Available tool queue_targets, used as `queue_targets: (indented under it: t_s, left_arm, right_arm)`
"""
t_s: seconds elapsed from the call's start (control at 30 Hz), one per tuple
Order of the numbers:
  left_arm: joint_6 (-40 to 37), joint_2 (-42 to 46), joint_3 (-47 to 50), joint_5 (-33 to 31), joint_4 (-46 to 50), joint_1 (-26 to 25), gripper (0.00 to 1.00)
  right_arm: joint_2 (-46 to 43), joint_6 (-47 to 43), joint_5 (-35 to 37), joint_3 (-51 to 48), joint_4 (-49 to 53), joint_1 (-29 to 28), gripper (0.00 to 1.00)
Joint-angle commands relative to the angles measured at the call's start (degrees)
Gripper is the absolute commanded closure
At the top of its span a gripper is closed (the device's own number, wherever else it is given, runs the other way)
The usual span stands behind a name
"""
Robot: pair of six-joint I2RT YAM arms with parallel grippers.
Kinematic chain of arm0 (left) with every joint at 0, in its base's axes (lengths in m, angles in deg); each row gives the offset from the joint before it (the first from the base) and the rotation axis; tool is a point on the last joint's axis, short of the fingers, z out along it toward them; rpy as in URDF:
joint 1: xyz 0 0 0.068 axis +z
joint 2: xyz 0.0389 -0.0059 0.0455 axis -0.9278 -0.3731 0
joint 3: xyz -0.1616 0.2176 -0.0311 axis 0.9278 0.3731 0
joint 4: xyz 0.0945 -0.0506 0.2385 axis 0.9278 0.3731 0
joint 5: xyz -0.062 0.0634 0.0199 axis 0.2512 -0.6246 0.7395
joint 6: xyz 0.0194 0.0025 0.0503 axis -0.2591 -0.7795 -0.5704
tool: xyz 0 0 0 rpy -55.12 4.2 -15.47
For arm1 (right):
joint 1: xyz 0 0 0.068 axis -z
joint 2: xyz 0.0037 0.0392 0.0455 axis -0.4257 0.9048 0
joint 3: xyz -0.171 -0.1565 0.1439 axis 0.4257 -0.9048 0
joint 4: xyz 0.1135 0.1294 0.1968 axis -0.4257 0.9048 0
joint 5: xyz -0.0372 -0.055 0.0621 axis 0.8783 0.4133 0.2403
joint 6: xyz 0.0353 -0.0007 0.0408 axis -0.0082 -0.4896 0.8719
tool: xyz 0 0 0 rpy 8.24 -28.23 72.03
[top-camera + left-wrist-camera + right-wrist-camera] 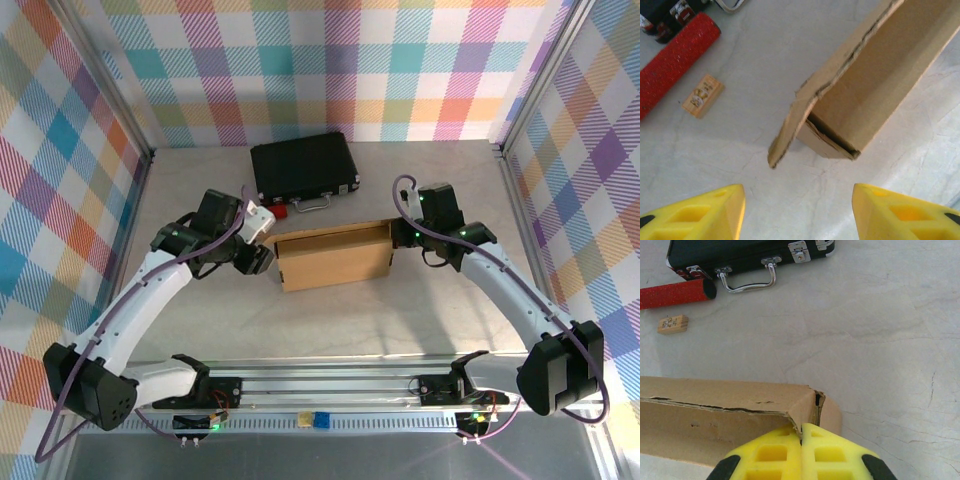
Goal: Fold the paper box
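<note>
The table [430, 310], a pale, smooth surface, carried the work. At its centre lay the paper box [335, 257], long axis running 9 to 3 o'clock and standing as a shallow, partly formed brown shell. The black hard case [303, 168] sat apart from it at roughly 12 o'clock. The left gripper [797, 192] stood at the box's 9 o'clock end with its jaws open and nothing between them, and the loose end flap [790, 130] hung outward just ahead of the fingers. The right gripper [801, 432] was at the 3 o'clock end with its jaws closed, tips against the box's corner. Whether a ply of board was nipped between them could not be told. A red textured cylinder [677, 60] lay at about 11 o'clock from the box, with a small wooden block [702, 95] just beside it. Assessment: the box appeared light and thin-walled, stiff across its panels but ready to hinge at the creases. Its cut edges looked ragged, so hard pinching risked tearing or crushing. It was judged likely to slide on the smooth table unless braced at the opposite end. The best hold appeared to be the free edge of the end flap, close to its crease.
</note>
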Motion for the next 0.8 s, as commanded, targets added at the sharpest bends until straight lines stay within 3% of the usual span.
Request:
queue_targets:
  t_s: [0.0,0.13,0.53,0.77]
  left_arm:
    - [-2.47,-1.50,0.50,-0.87,-4.50,0.85,0.41]
    - [-1.32,-4.07,-1.06,1.16,-6.10,1.31,0.44]
    - [1.45,-6.95,-4.20,3.02,-3.47,1.47,0.84]
    - [4.68,-7.47,-5.02,6.21,-3.12,1.55,0.93]
  right_arm:
    - [0.99,-1.02,-0.86,0.41,3.93,-0.33,1.00]
    - [1.03,-0.93,-0.90,0.24,3.89,-0.35,1.00]
    - [0.81,-0.52,-0.86,-0.01,3.91,-0.35,1.00]
    - [0.94,-0.47,-1.01,0.22,3.81,-0.44,1.00]
